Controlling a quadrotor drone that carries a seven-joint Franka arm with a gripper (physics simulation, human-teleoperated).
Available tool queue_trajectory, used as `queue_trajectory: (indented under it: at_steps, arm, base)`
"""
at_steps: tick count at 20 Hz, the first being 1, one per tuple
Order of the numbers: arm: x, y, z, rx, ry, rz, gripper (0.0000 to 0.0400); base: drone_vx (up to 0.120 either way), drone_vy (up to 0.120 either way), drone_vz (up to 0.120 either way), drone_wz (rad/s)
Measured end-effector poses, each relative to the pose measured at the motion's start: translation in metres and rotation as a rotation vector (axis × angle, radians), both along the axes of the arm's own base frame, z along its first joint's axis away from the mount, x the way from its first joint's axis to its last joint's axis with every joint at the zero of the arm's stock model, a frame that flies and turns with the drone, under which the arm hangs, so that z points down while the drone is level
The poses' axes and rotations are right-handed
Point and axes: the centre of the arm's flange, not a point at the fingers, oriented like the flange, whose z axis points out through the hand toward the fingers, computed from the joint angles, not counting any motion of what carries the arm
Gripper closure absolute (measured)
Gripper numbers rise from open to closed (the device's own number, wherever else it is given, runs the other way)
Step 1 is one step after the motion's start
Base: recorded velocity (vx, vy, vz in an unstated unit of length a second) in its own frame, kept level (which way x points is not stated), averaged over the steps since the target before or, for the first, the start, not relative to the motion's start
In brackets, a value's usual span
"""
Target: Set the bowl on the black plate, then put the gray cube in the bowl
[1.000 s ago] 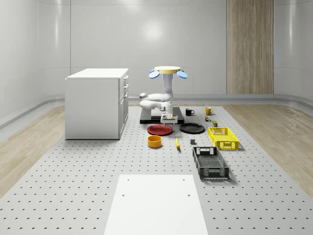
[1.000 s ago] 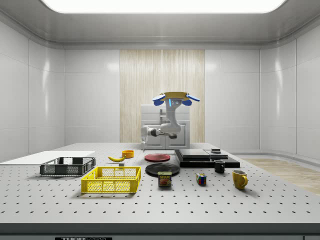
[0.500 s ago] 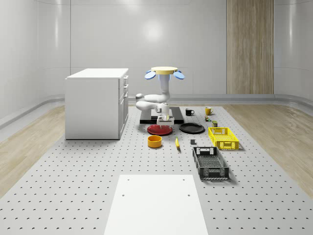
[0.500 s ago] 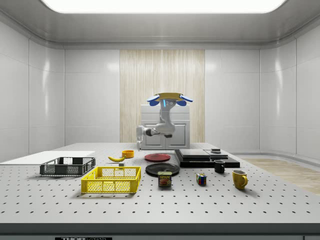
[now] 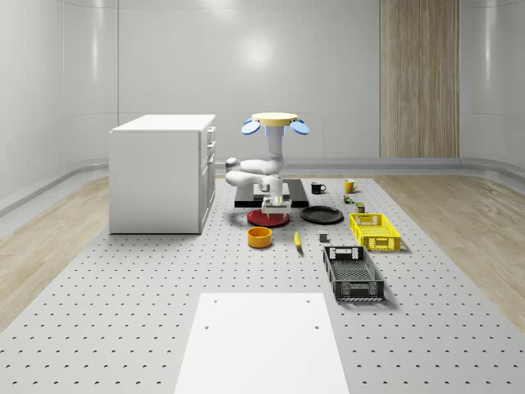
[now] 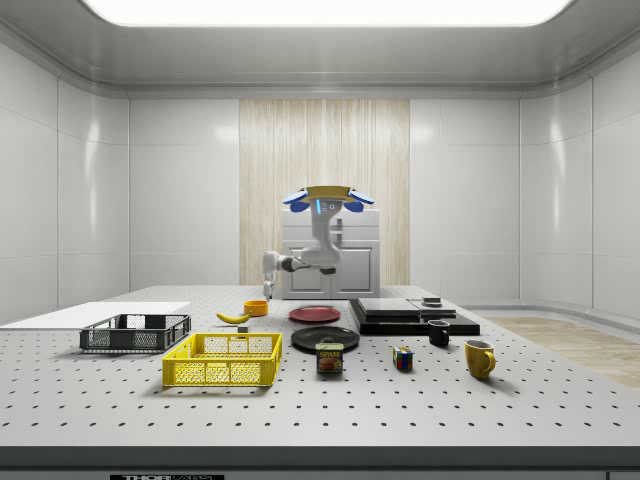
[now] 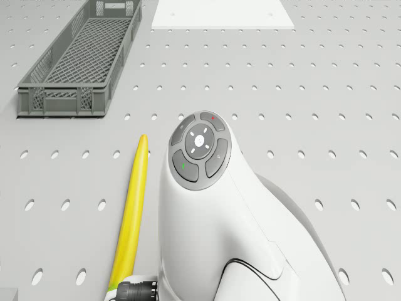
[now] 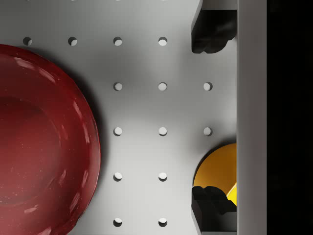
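The orange bowl (image 5: pixel 259 236) stands on the perforated table in front of a red plate (image 5: pixel 268 217). The black plate (image 5: pixel 321 215) lies to the whole-scene view's right of the red one. A small gray cube (image 5: pixel 324 238) sits near the banana (image 5: pixel 297 239). The drone (image 5: pixel 275 123) hovers over the table behind the plates, its arm bent downward. My gripper (image 5: pixel 276 203) hangs above bare table between the red plate and the bowl, short of the bowl. In the wrist view the gripper (image 8: pixel 210 117) is open: its fingertips (image 8: pixel 210 32) are far apart, with bare table between them. The bowl (image 8: pixel 220 169) lies by one fingertip and the red plate (image 8: pixel 44 137) to one side.
A white cabinet (image 5: pixel 164 172) stands at the whole-scene view's left. A yellow basket (image 5: pixel 374 231) and a dark crate (image 5: pixel 353 272) lie at the right. A white sheet (image 5: pixel 261 341) is in front. Two mugs (image 5: pixel 317 188) and a black slab (image 6: pixel 400 312) are behind the plates.
The drone and arm have drifted toward the side view's left. The gripper has moved from near the red plate's bowl-side edge further toward the bowl. The objects have not moved.
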Motion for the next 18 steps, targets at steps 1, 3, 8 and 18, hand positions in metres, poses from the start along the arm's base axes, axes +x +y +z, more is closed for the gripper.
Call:
queue_trajectory:
  at_steps: [1, 3, 8, 18]
  arm:
    - [0.0000, 0.0000, 0.0000, 0.000, 0.000, 0.000, 0.0000]
    - [0.0000, 0.0000, 0.0000, 0.000, 0.000, 0.000, 0.0000]
    - [0.0000, 0.0000, 0.0000, 0.000, 0.000, 0.000, 0.0000]
    - [0.0000, 0.0000, 0.0000, 0.000, 0.000, 0.000, 0.0000]
  base:
    - [0.120, 0.000, 0.000, 0.000]
    - [0.120, 0.000, 0.000, 0.000]
    - [0.120, 0.000, 0.000, 0.000]
    - [0.108, 0.000, 0.000, 0.000]
